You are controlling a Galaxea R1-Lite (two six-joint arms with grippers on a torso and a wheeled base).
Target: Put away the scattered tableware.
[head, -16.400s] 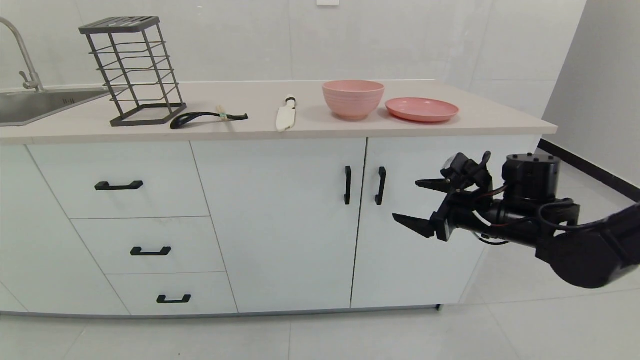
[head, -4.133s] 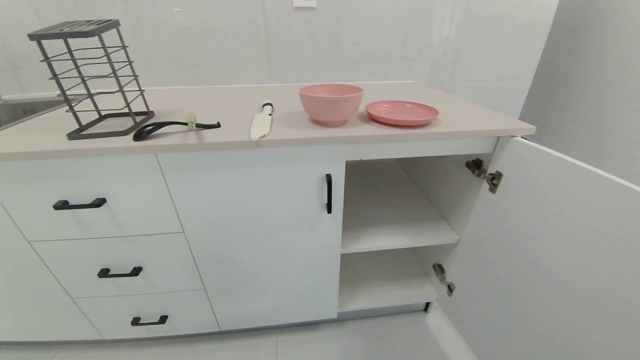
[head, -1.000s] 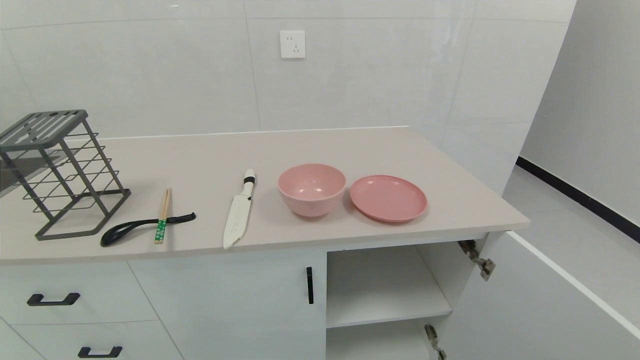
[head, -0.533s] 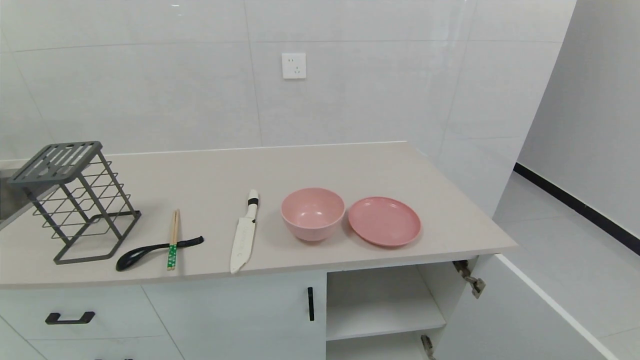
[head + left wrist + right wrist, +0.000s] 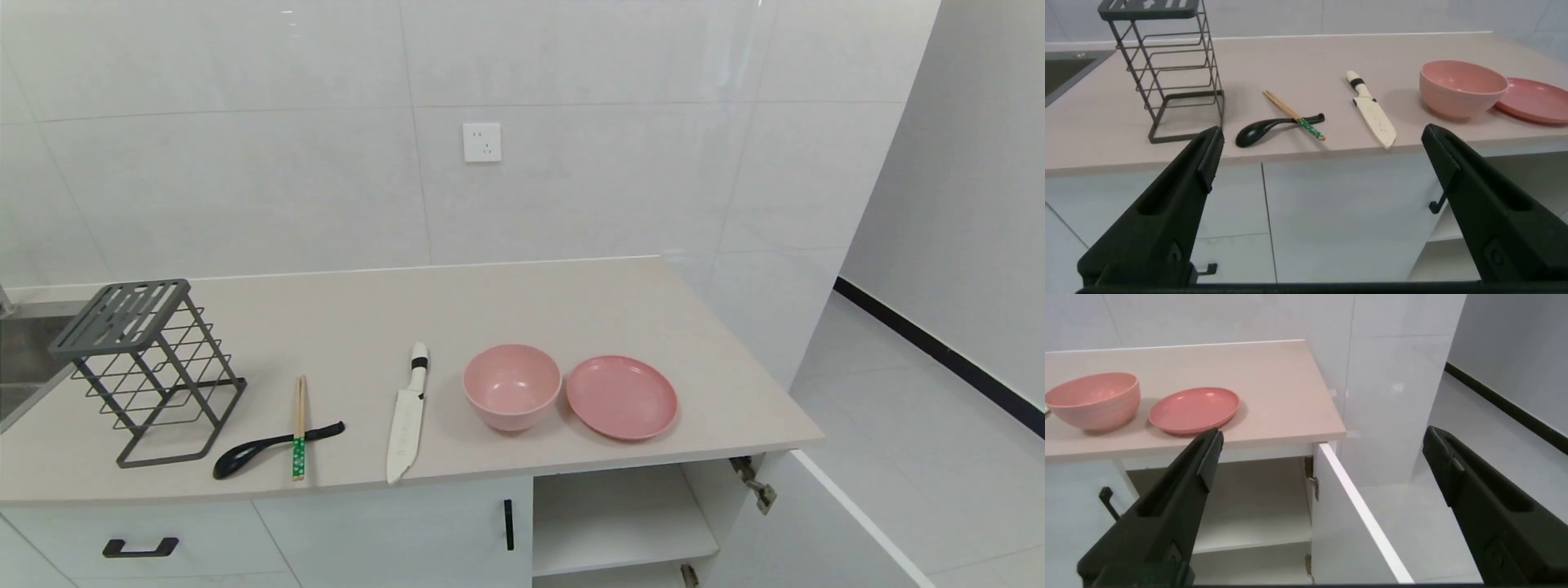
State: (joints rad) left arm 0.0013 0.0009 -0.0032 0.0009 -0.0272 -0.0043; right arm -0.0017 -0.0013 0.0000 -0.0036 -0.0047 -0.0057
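A pale counter (image 5: 522, 310) runs along a white tiled wall, with the cabinet door (image 5: 849, 531) under its right end swung open on a bare shelf (image 5: 620, 523).

From the head, all the tableware lies along the front edge. The pink plate (image 5: 622, 396) is nearest the right corner and the pink bowl (image 5: 512, 396) is just beside it. The sheathed knife (image 5: 406, 416) comes next, its tip almost at the lip. Then come the chopsticks (image 5: 299, 429) lying across the black spoon (image 5: 273, 445), and the wire rack (image 5: 147, 367) toward the left end.

In the left wrist view, the left gripper (image 5: 1320, 137) is spread wide, empty, below counter height and out in front of the spoon and knife. A rise too close to the counter would probably catch its overhang. Closing on the spoon would likely drag the crossed chopsticks with it and could roll them off the front edge.

In the right wrist view, the right gripper (image 5: 1323, 439) is likewise agape and empty, in front of the open cupboard. The door's thin edge stands between its fingers, to the right of the plate. An arm swinging up toward the plate could knock that door. The shallow plate also gives little rim to pinch, so it may slide toward the corner.
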